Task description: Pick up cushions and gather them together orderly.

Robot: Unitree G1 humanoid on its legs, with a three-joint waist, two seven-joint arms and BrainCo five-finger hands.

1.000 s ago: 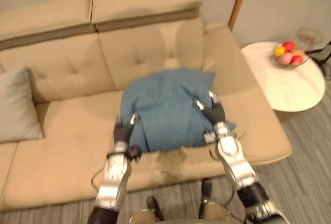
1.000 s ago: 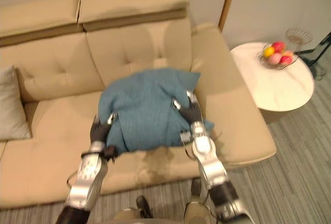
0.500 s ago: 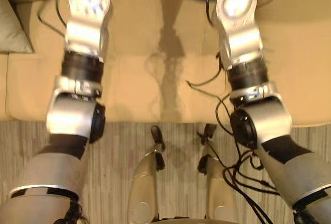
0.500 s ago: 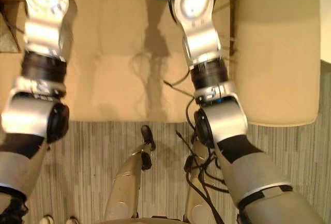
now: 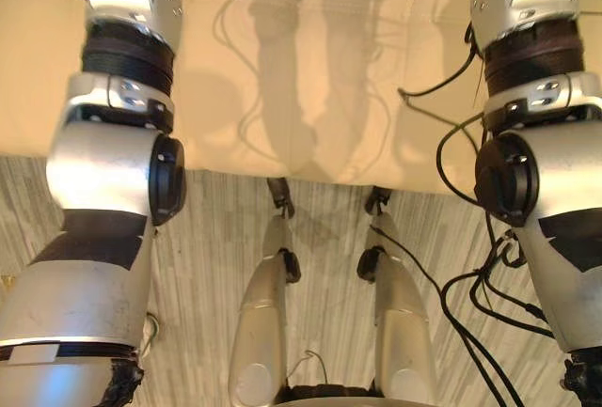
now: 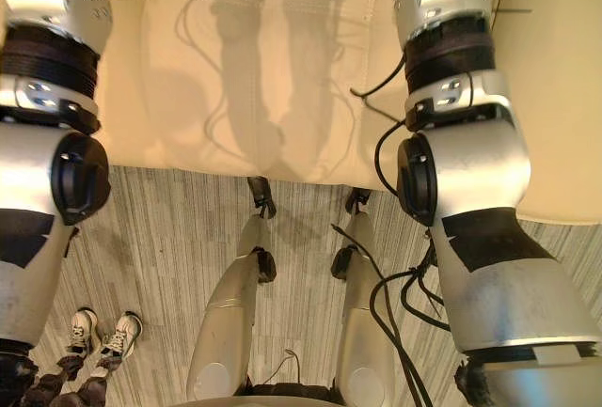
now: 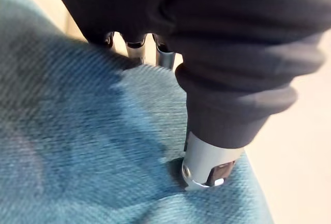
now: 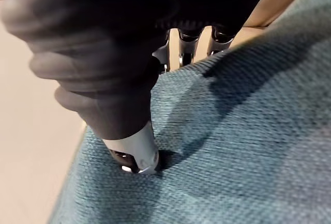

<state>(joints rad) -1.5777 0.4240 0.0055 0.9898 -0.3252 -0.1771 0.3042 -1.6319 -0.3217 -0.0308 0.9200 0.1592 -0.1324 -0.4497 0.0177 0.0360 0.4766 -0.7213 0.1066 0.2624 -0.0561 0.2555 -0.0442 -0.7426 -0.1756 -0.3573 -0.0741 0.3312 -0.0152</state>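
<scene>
Floor: The grey striped floor [image 5: 207,266] lay nearest, directly under the head camera. A person's shoes [image 6: 102,334] stood on it at the robot's left.
Seat edge: The front edge of the beige sofa seat [image 5: 310,69] crossed just beyond, and both arms reached out over it.
Armrest: The sofa armrest [image 6: 550,97] sat just beside the right arm and closed off that side. The seat ran on towards the robot's left.
Left hand: The left hand [image 7: 207,163] pinched the teal cushion [image 7: 77,131], with its thumb dug into the fabric and its fingers [image 7: 135,48] hooked over the far edge.
Right hand: The right hand [image 8: 132,151] mirrored that pinch, thumb dimpling the cloth and fingers [image 8: 189,43] curled over the edge.
Cushion: It hung clamped between the two hands, above the seat.
Axis: Its span probably ran side to side between the hands, with neither hand nearer.
Room: A shift leftward looked freest, though the person stood on that side.
</scene>
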